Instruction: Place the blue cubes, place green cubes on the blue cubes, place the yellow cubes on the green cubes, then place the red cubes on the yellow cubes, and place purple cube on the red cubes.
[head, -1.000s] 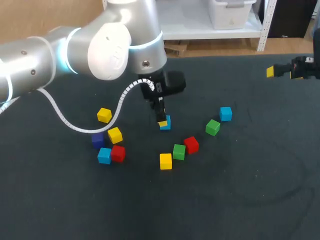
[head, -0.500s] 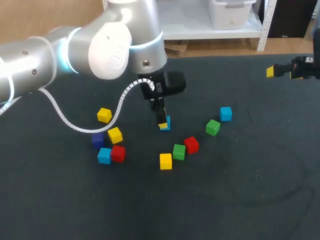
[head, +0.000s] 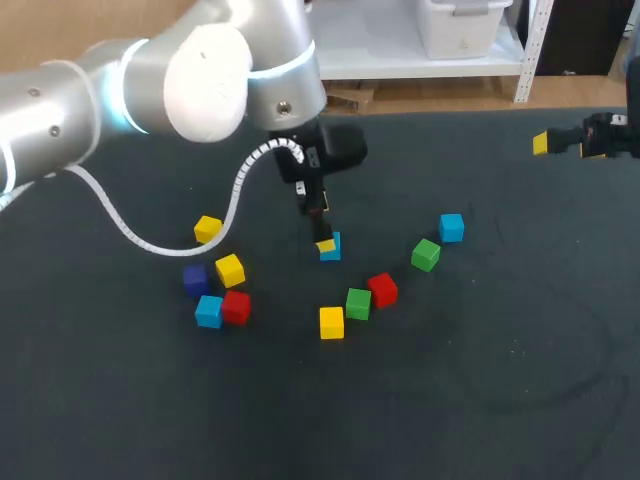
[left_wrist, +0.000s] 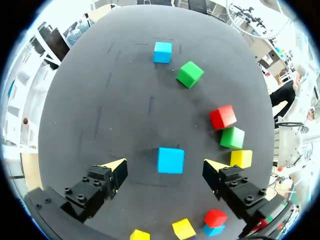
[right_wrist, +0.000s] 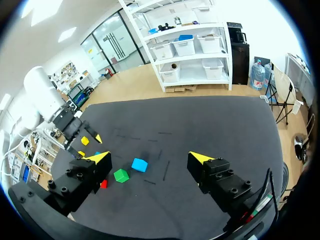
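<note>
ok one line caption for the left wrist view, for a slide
Left tool open, straddling a blue cube without touching it; second blue cube and green cube ahead on the dark table.

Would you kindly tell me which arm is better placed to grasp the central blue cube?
Left. The left arm hangs over the blue cube, open jaws either side of it; the right arm is at the table's far right edge.

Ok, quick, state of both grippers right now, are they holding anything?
Left gripper: open, on either side of the blue cube, not touching it.
Right gripper: open, holding nothing.
</note>
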